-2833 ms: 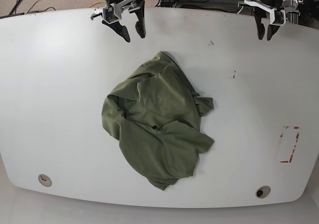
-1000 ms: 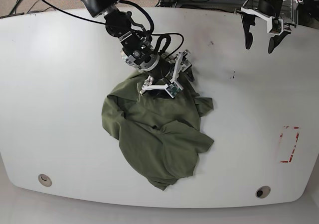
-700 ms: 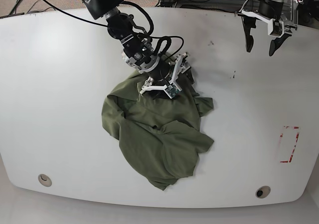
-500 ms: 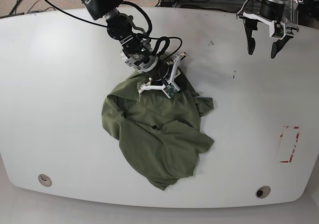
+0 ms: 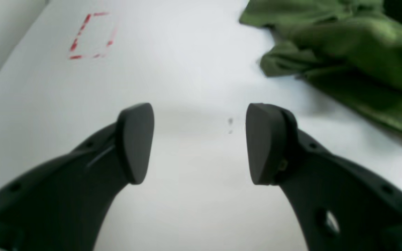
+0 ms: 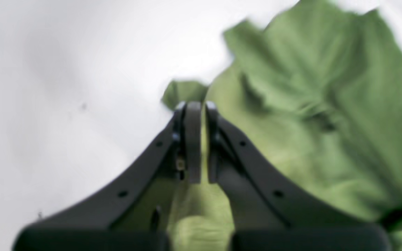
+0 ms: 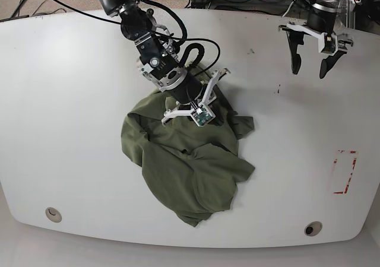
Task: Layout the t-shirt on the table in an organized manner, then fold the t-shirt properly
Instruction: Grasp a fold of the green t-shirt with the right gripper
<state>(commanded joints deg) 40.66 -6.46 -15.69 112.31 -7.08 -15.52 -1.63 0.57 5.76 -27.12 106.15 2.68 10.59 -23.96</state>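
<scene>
The olive-green t-shirt (image 7: 184,154) lies crumpled in the middle of the white table (image 7: 71,130). My right gripper (image 7: 203,110) is down on the shirt's far edge. In the right wrist view the gripper (image 6: 197,111) has its fingers pressed together with a fold of green fabric (image 6: 291,104) pinched between them. My left gripper (image 7: 309,68) hovers open and empty above the table's far right. In the left wrist view it (image 5: 199,139) stands wide open over bare table, with the shirt (image 5: 344,45) at the upper right.
A red tape rectangle (image 7: 344,172) marks the table's right side, also seen in the left wrist view (image 5: 91,35). Two grommet holes (image 7: 53,214) (image 7: 313,228) sit near the front edge. Small dark specks (image 7: 278,89) lie near the left gripper. Cables run behind the table.
My right arm reached from the far edge down onto the shirt, closed its fingers on the fabric and shifted slightly toward the front. My left gripper opened and moved a little inward.
</scene>
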